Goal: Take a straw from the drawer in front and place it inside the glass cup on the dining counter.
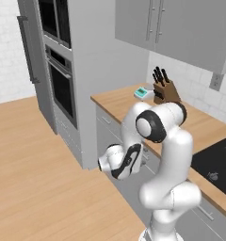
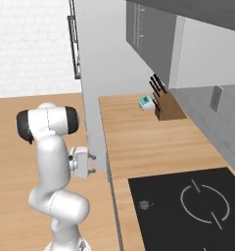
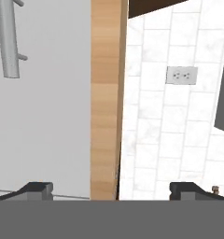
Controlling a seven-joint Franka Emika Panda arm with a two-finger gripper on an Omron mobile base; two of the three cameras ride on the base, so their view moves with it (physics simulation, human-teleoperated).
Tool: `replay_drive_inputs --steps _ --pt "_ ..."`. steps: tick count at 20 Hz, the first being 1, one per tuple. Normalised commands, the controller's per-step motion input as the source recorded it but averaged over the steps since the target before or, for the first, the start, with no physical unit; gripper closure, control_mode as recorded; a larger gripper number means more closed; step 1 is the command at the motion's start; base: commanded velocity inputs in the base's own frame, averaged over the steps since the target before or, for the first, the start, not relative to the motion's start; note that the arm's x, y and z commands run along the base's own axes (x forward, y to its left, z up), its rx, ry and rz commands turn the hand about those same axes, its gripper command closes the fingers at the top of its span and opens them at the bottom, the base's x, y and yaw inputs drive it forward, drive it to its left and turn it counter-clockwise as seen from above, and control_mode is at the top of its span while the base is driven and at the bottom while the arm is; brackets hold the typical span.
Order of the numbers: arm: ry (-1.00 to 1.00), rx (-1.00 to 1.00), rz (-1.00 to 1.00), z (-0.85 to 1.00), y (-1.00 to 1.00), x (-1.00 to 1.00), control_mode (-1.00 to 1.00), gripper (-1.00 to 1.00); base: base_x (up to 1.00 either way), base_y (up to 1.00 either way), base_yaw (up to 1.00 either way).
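I have the gripper (image 3: 111, 189) wide open with nothing between its jaws; in the hand view the two dark fingertips (image 3: 37, 189) stand far apart at the bottom, and the view is rolled on its side. Between them I look along the edge of the wood counter (image 3: 104, 102), with a grey drawer front (image 3: 48, 116) on one side carrying a metal bar handle (image 3: 9, 42), and white tiled wall (image 3: 151, 130) with a wall socket (image 3: 181, 74) on the other. From the right base view, I see the gripper (image 2: 92, 164) held low, just in front of the grey cabinet fronts below the counter (image 2: 144, 137), its fingers pointing toward them and near the counter's front edge; I cannot tell whether they touch. From the left base view, the hand (image 1: 116, 162) hangs beside the drawers (image 1: 110, 129), folded down under the elbow. The drawers I can see are closed, so the straw is hidden from me, and I cannot say which drawer holds it. On the counter a knife block (image 1: 165, 89) stands near the wall with a small white and teal scale (image 1: 143, 92) just beside it. A black hob (image 2: 188, 206) is set into the counter nearer the base. A tall oven column (image 1: 60, 80) stands at the counter's far end, and grey wall cupboards (image 1: 166, 28) hang above.
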Motion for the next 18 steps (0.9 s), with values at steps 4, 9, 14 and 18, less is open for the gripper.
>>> replay_drive_inputs --steps 4,9,14,18 --pt "0.0 0.06 0.0 -0.24 -0.13 0.35 -1.0 -1.0 0.0 0.0 0.0" --pt "0.0 0.11 0.0 -0.18 -0.11 0.38 -1.0 -1.0 0.0 0.0 0.0" --pt "0.0 0.11 0.0 -0.2 -0.19 0.28 -1.0 -1.0 0.0 0.0 0.0" --pt "0.0 0.07 0.0 -0.24 -0.27 0.17 -1.0 -1.0 0.0 0.0 0.0"
